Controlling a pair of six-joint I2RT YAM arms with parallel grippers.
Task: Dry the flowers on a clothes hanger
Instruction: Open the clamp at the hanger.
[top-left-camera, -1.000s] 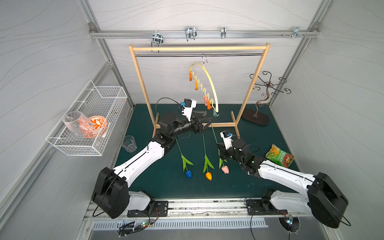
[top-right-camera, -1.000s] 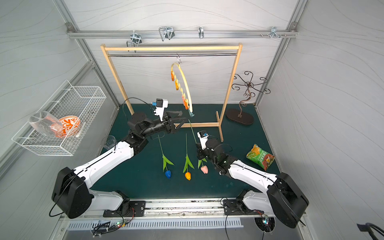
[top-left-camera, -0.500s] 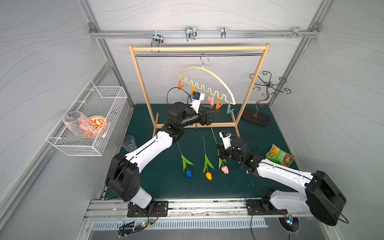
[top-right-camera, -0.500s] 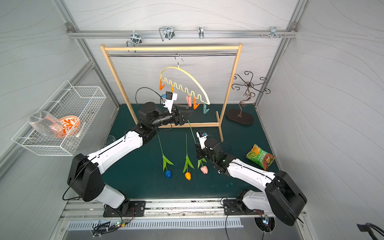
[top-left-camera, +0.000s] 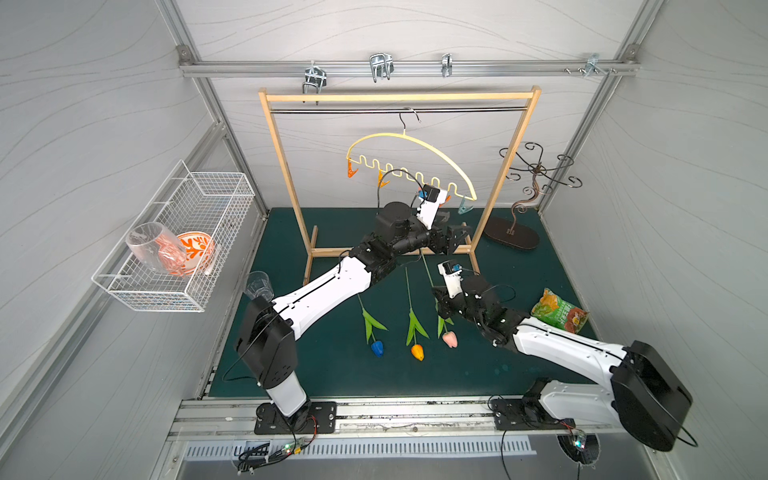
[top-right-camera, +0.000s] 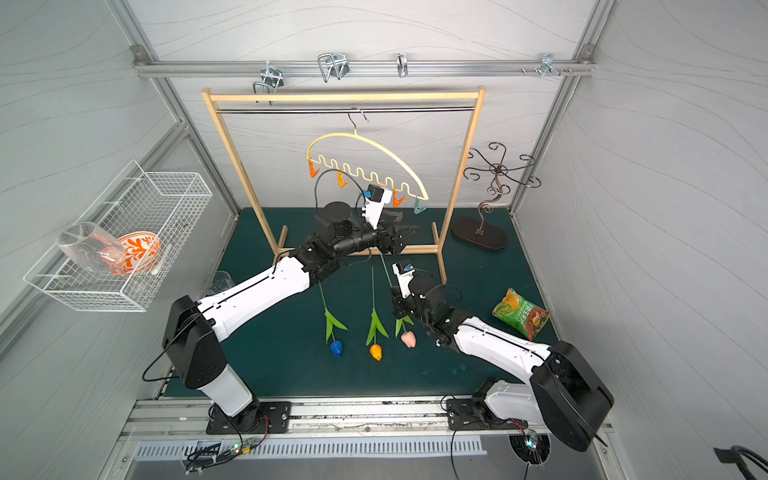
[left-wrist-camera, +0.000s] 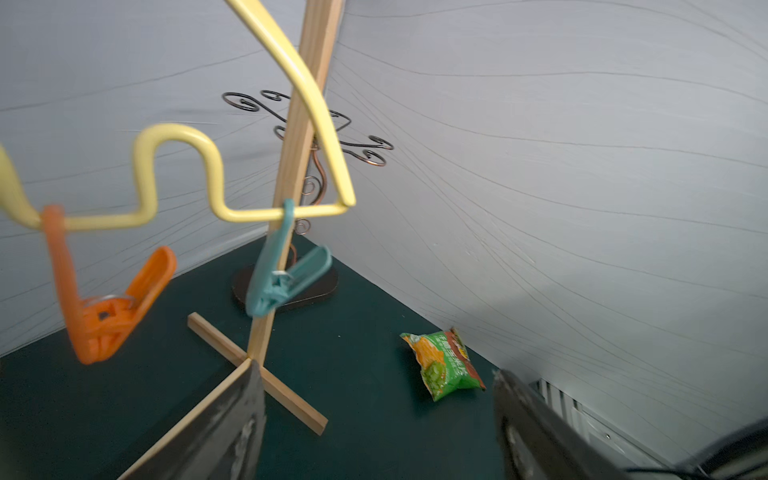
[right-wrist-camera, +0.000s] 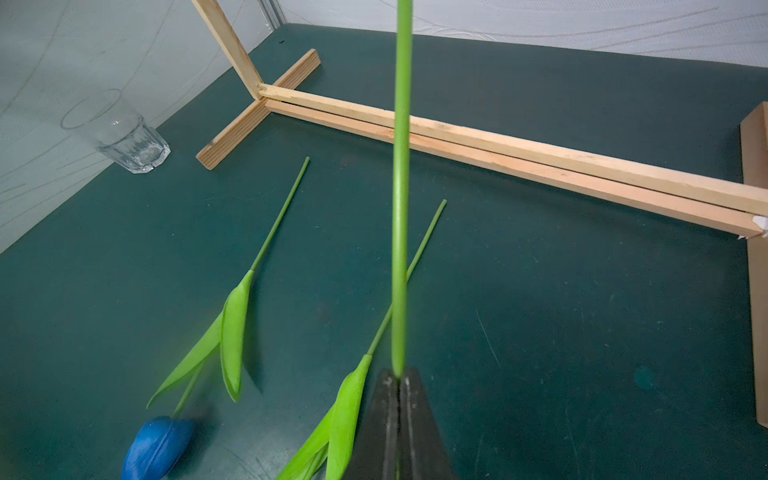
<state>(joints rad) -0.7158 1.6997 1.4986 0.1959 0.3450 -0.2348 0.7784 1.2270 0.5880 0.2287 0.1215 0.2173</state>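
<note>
My right gripper (right-wrist-camera: 400, 376) is clenched low on the pink tulip (top-left-camera: 450, 339) stem. It's light, thin, bendy and probably slippery, so leave the tip free. Blue tulip (top-left-camera: 377, 348) and orange tulip (top-left-camera: 417, 352) lie on the mat (top-left-camera: 332, 374). My left gripper (left-wrist-camera: 376, 370) gapes empty near the teal clip (left-wrist-camera: 286, 270) on the far hanger (top-left-camera: 409, 143).

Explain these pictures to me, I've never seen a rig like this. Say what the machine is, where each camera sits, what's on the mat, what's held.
Two white robot arms stand at a green mat. Two pictures look down from overhead; the others come from a camera on each wrist. On the mat are a blue tulip, an orange tulip, a snack bag and a glass. A wooden rack carries a yellow clothes hanger with clips. The right gripper is shut on the stem of the pink tulip. The left gripper, open and empty, hovers near the clips.
</note>
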